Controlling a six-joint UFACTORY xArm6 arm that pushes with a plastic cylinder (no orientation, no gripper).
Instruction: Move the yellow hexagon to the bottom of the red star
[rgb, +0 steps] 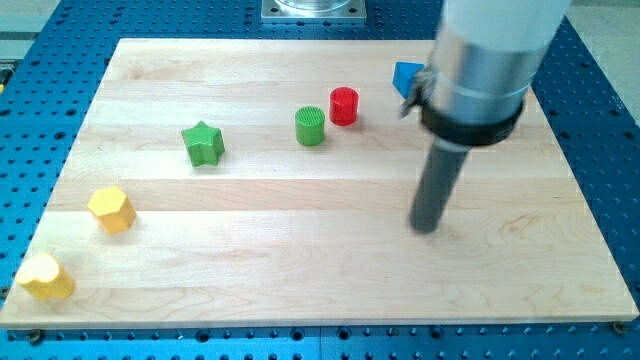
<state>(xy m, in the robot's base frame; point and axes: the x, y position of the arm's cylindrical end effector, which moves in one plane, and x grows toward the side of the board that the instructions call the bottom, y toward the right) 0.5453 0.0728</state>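
The yellow hexagon (111, 209) lies at the view's left side of the wooden board. No red star shows; the only red block is a red cylinder (344, 105) near the view's top middle. My tip (427, 227) rests on the board right of centre, far to the right of the yellow hexagon and below the red cylinder, touching no block. The arm's wide grey body hides part of the board's top right.
A green star (203, 143) lies left of centre. A green cylinder (310, 126) stands beside the red cylinder. A blue block (405, 76) is partly hidden behind the arm. A yellow heart-like block (45, 277) sits at the bottom left corner. The board (300, 270) lies on a blue perforated table.
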